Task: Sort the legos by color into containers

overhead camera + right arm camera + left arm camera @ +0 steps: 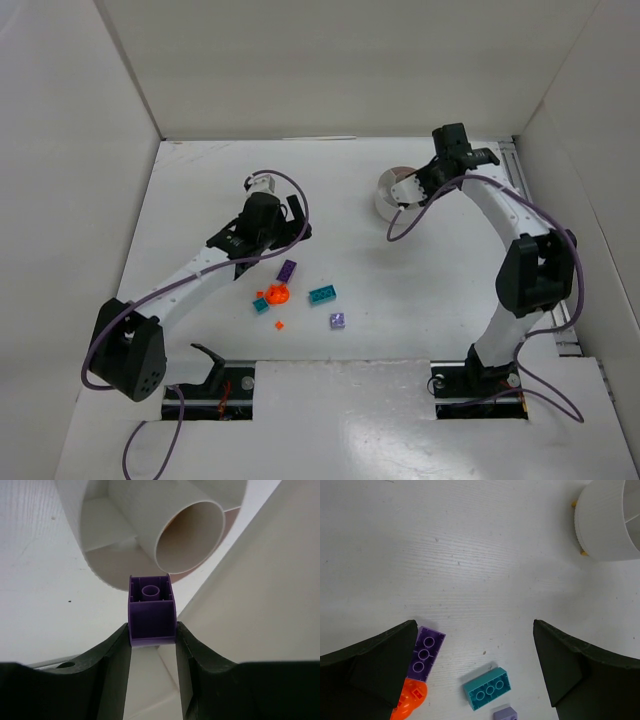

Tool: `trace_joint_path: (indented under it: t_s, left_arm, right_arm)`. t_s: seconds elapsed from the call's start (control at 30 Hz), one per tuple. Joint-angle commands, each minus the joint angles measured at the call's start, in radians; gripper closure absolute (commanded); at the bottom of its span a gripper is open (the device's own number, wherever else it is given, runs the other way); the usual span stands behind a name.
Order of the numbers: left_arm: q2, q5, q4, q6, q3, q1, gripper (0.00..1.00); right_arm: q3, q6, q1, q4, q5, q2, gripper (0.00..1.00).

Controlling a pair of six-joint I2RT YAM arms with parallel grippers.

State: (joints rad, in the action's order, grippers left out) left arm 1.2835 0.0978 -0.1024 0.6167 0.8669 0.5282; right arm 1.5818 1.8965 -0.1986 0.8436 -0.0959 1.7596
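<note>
Right wrist view: right gripper [152, 631] clamps a purple brick [151, 612], the white dish [95, 527] just ahead. Left gripper [475, 626] gapes wide, nothing between its fingers.

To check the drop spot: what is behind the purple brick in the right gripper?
Behind the purple brick is the white dish: its central ring and a divider wall. The ring and the brick cover only part of the dish; the compartments in view look empty.

bricks [322, 294] clustered, open table [350, 240] toward dish [384, 198]
</note>
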Motion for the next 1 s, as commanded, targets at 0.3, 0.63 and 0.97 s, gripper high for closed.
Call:
trace_joint_path:
  t_s: [0.3,0.63,0.97]
  left_arm:
    - [0.023,0.005,0.009,-0.006,0.050,-0.005,0.00]
    - [0.042,0.005,0.009,-0.006,0.060,-0.005,0.00]
    - [0.051,-0.004,0.020,-0.006,0.069,-0.005,0.00]
  right_arm:
    - [0.050,0.068,-0.007,0.100,0.003,0.031,1.00]
    - [0.070,0.164,-0.018,0.238,-0.010,0.078,1.00]
    - [0.092,0.132,-0.018,0.193,0.051,0.107,0.79]
